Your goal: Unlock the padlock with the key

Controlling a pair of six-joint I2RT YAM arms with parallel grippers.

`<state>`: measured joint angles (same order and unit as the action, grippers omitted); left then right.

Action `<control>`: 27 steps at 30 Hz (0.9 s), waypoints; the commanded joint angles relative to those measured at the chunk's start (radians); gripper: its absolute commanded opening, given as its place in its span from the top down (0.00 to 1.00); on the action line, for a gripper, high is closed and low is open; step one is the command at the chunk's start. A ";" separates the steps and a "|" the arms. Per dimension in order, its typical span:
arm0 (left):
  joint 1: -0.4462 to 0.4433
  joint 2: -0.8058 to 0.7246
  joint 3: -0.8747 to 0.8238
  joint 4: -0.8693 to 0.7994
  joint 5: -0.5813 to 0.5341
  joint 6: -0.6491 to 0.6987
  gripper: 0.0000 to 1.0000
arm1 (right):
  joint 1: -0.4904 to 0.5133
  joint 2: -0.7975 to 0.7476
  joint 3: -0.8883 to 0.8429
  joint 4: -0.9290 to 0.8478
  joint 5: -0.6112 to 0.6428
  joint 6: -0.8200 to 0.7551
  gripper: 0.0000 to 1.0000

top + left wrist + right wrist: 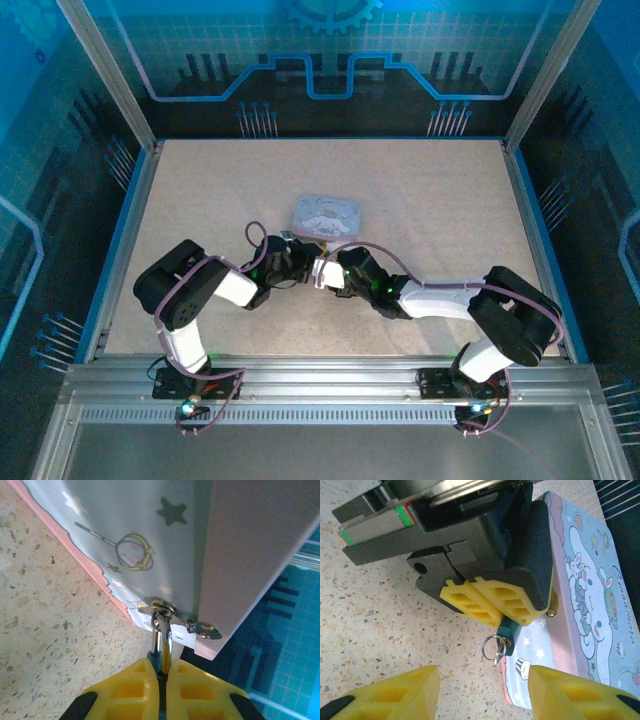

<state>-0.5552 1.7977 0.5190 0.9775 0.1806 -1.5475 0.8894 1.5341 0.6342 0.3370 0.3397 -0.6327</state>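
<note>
My left gripper [162, 676] is shut on the small dark teal padlock [152, 658]. The padlock's thin metal shackle [159, 630] passes through the hasp of the pale tin box [150, 530]. In the right wrist view the padlock [510, 628] pokes out below the left gripper's yellow fingers [490, 602]. The key [501, 642] sits in its lower end, and a small split ring [491, 647] hangs from the key. My right gripper [482, 682] is open just short of the key, one yellow finger on each side and touching nothing.
The tin box [328, 215] lies near the table's middle, and both grippers [312, 268] meet at its near edge. The speckled tabletop [420, 190] spreads around it. Metal frame rails and blue walls close in the table on all sides.
</note>
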 commanded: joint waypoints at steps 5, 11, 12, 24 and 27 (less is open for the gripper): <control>0.010 -0.020 -0.016 0.041 0.020 -0.027 1.00 | -0.028 0.035 0.002 0.043 -0.019 -0.034 0.56; 0.009 -0.021 -0.016 0.041 0.020 -0.028 1.00 | -0.046 0.055 0.018 0.042 -0.044 -0.046 0.62; 0.009 -0.021 -0.014 0.041 0.020 -0.028 1.00 | -0.047 0.059 0.018 0.042 -0.043 -0.050 0.63; 0.010 -0.020 -0.014 0.040 0.022 -0.030 1.00 | -0.071 0.106 0.058 0.070 -0.067 -0.071 0.68; 0.009 -0.018 -0.014 0.041 0.021 -0.031 1.00 | -0.076 0.108 0.061 0.074 -0.069 -0.070 0.70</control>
<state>-0.5533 1.7977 0.5190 0.9806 0.1810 -1.5715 0.8257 1.6257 0.6682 0.3832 0.2905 -0.6941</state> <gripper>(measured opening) 0.092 0.305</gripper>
